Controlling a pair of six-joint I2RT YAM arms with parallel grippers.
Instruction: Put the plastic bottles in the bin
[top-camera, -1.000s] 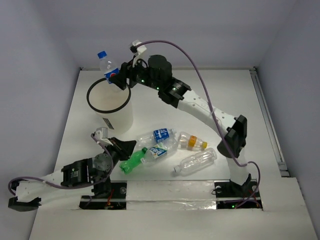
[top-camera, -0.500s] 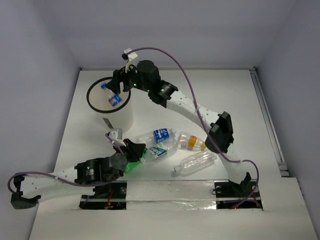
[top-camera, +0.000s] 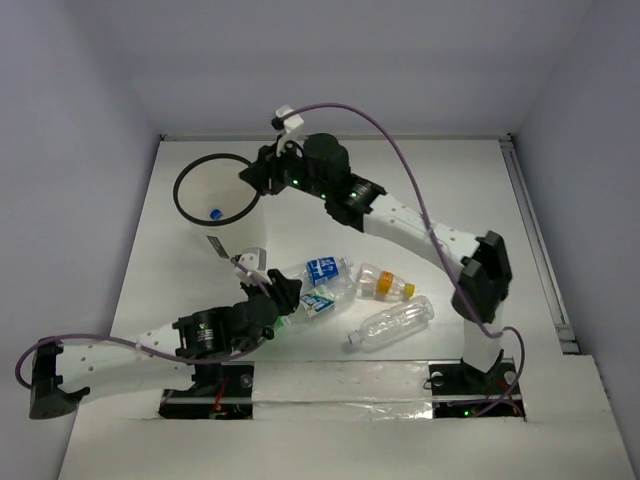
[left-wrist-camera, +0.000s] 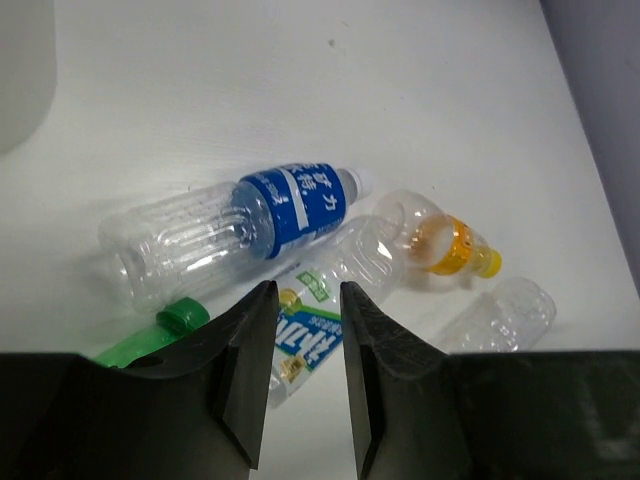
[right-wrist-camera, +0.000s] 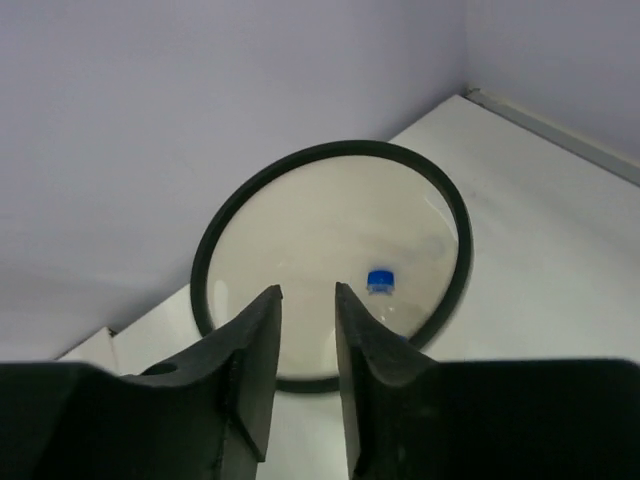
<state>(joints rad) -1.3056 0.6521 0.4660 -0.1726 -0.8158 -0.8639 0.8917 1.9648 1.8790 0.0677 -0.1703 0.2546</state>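
Note:
The white bin with a black ring rim stands at the back left. A blue-capped bottle lies inside it and also shows in the right wrist view under the bin's rim. My right gripper is open and empty above the bin's right rim. My left gripper is open, low over a green-and-white-labelled bottle, its jaws either side of it. A green bottle's cap shows beside the left finger. A blue-labelled bottle lies just behind.
An orange-capped bottle and a clear unlabelled bottle lie right of the left gripper, also in the left wrist view. The right arm stretches diagonally over the table. Walls close the back and sides.
The right gripper lowered the blue-capped bottle into the bin, let it go and drew back to the right. The left gripper moved right over the green and green-labelled bottles.

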